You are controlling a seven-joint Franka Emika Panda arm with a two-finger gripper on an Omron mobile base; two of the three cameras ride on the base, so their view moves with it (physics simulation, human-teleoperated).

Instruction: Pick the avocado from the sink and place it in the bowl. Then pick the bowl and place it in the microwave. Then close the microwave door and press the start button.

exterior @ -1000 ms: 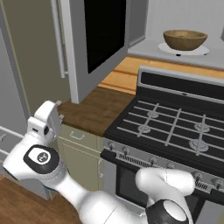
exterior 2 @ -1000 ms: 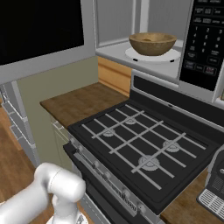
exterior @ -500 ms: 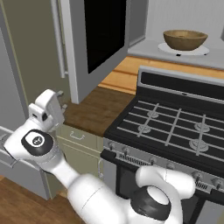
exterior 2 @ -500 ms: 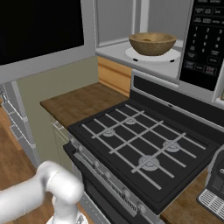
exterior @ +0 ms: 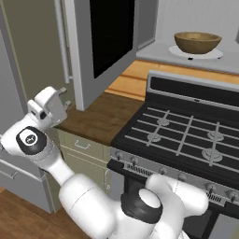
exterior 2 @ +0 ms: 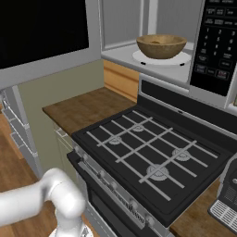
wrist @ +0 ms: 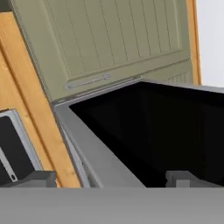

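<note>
The microwave door (exterior: 105,44) stands swung open, its long axis upright. The bowl (exterior: 197,42) sits inside the microwave (exterior 2: 178,55) — the gripper (wrist: 111,178) is spread wide, holding nothing, near the door's edge.

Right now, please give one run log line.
bowl: in microwave | door: open | gripper: open, facing door

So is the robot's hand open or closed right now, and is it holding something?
Gripper: open, holding nothing, its tips both on the outer side of the microwave door.
</note>
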